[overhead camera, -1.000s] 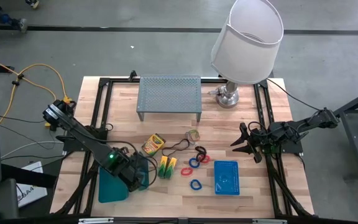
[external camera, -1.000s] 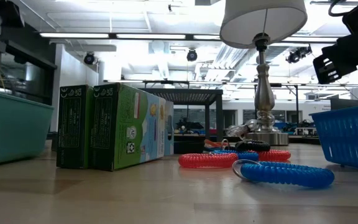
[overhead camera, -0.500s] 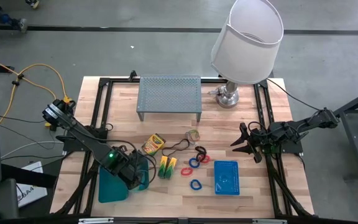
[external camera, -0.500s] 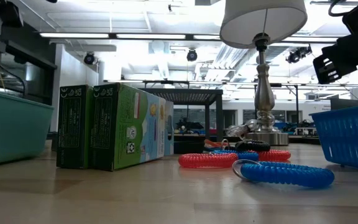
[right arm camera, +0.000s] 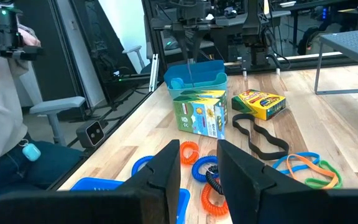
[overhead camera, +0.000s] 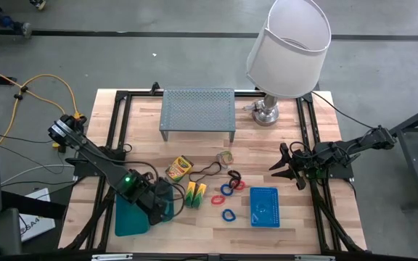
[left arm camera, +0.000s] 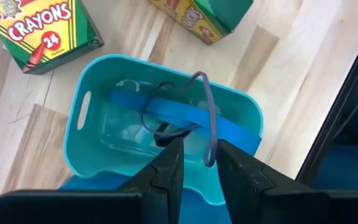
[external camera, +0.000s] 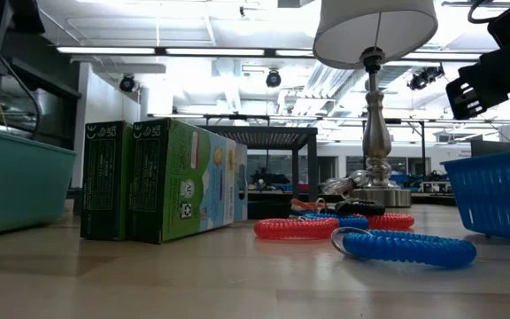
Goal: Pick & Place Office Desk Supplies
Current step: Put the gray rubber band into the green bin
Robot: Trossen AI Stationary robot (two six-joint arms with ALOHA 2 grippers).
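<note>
While poised straight above the small teal tray (left arm camera: pixel 166 134) at lower left of the high view, left hand (left arm camera: pixel 194 158) was part open, a thin band loop (left arm camera: pixel 205 109) clinging to one finger and dangling into it (release only). Right hand (overhead camera: pixel 287 168) idled spread, far right of the surface (overhead camera: pixel 209 221).

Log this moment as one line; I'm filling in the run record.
left gripper: over small teal tray, part open, dark band loop clinging to one finger | blue band in tray | right gripper: waiting at table's right edge, open
</note>
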